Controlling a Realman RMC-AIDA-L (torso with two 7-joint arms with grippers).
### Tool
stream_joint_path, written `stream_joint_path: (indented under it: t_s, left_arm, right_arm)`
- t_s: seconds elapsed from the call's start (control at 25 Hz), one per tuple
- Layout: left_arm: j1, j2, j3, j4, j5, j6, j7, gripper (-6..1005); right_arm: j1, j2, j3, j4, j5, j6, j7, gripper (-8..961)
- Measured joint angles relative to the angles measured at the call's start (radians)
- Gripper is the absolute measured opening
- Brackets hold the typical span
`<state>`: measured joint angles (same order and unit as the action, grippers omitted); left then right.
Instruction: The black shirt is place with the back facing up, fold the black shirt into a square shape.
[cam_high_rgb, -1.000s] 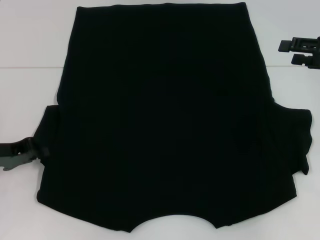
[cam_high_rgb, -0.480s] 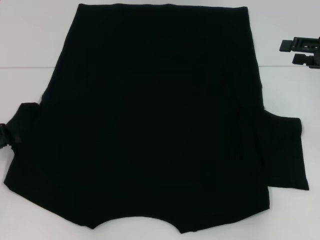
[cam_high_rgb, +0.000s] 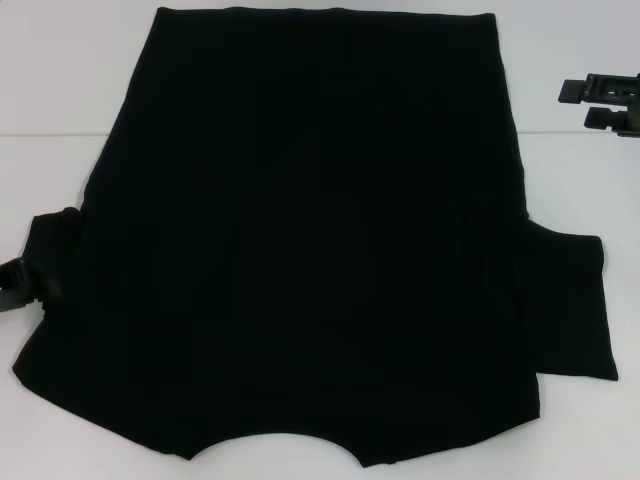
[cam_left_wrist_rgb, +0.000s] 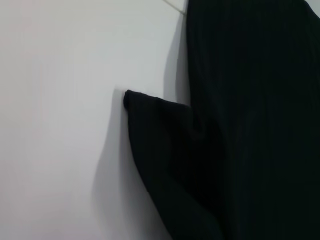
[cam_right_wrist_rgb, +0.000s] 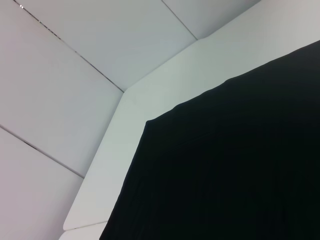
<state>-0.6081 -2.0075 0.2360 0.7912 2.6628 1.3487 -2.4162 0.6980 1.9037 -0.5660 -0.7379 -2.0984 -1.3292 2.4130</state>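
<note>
**Black shirt on white table: left sleeve at the gripper, fold not yet made**

**Head view.** Item: black shirt, spread flat over most of the white table, hem at the far edge, neckline scoop at the near edge. Right sleeve lies flat and squared off beside the body. Left sleeve is bunched and raised at the shirt's left margin. Left gripper sits low at the table's left edge, touching that sleeve; its fingers appear closed on the sleeve cloth, though black on black leaves the grasp uncertain. Right gripper is parked well apart off the far right corner of the shirt, fingers parted, holding nothing.

**Left wrist view.** Left sleeve shows as a lifted, rounded fold casting a shadow on the table; shirt body beside it. Own fingers not shown.

**Right wrist view.** A hem corner of the shirt lies flat on the table; pale wall panels behind. Own fingers not shown.

**Risks, judged.** A thin pinch on slack fabric could slip mid-fold, dropping the sleeve short. Pulling sideways instead of lifting would drag the whole shirt and skew its outline, spoiling a square result. The bunched sleeve may fold in creased.

**Containers.** None present.
</note>
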Motion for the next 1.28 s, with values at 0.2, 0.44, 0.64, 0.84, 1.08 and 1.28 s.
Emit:
stream_joint_path:
  t_s: [0.2, 0.44, 0.64, 0.84, 1.08, 1.28]
  left_arm:
    - [0.002, 0.000, -0.007, -0.001, -0.001, 0.001, -0.004, 50]
    - [0.003, -0.001, -0.014, -0.001, -0.012, -0.005, -0.015, 79]
    - [0.006, 0.003, -0.052, 0.000, -0.017, -0.008, -0.016, 118]
    - [0.008, 0.005, -0.052, 0.001, -0.014, -0.009, -0.015, 137]
    - [0.006, 0.005, -0.048, 0.001, -0.005, -0.006, -0.014, 82]
    - [0.006, 0.006, -0.047, 0.000, -0.004, -0.004, -0.014, 82]
  right_arm:
    - [0.000, 0.000, 0.000, -0.001, 0.000, 0.000, 0.000, 760]
    - [0.000, 0.000, 0.000, -0.001, 0.000, 0.001, 0.000, 759]
    - [0.000, 0.000, 0.000, 0.001, 0.000, 0.001, 0.000, 759]
    - [0.000, 0.000, 0.000, 0.001, 0.000, 0.001, 0.000, 759]
    - [0.003, 0.000, 0.000, 0.000, 0.000, 0.001, 0.000, 759]
    - [0.004, 0.000, 0.000, 0.000, 0.000, 0.001, 0.000, 759]
